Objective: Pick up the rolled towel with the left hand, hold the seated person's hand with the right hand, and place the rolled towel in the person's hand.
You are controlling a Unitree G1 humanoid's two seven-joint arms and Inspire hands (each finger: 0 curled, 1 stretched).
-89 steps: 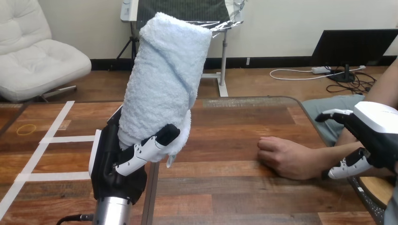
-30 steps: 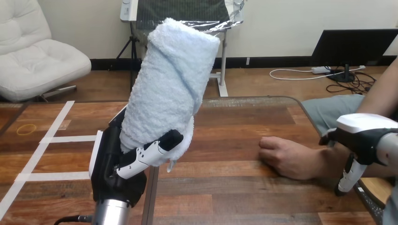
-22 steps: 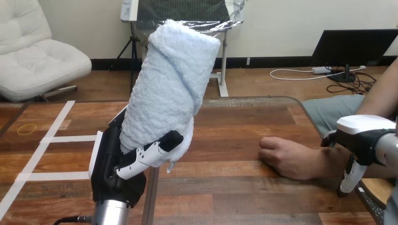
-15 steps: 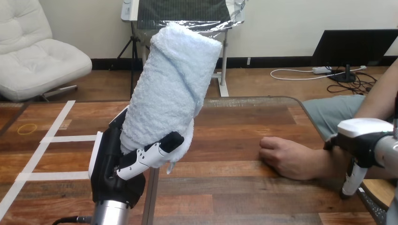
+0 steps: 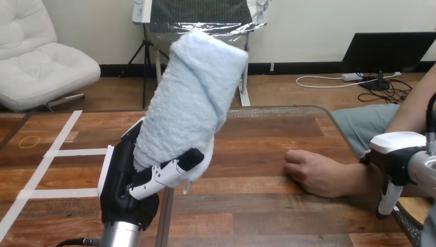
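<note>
Left hand (image 5: 128,188) clamps a pale blue rolled terry towel (image 5: 190,98) above the wooden table (image 5: 267,206); right hand (image 5: 395,157) covers the person's wrist (image 5: 360,177), grip unclear.

Left hand (image 5: 128,180) clasps rolled towel (image 5: 190,98); right hand (image 5: 398,154) over person's wrist (image 5: 360,177).

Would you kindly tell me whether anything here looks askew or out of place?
Nothing is spilled or damaged. The rolled towel leans toward the view's right in the left hand, not upright. The person's hand lies closed on the table, though it is meant to receive the towel.
</note>
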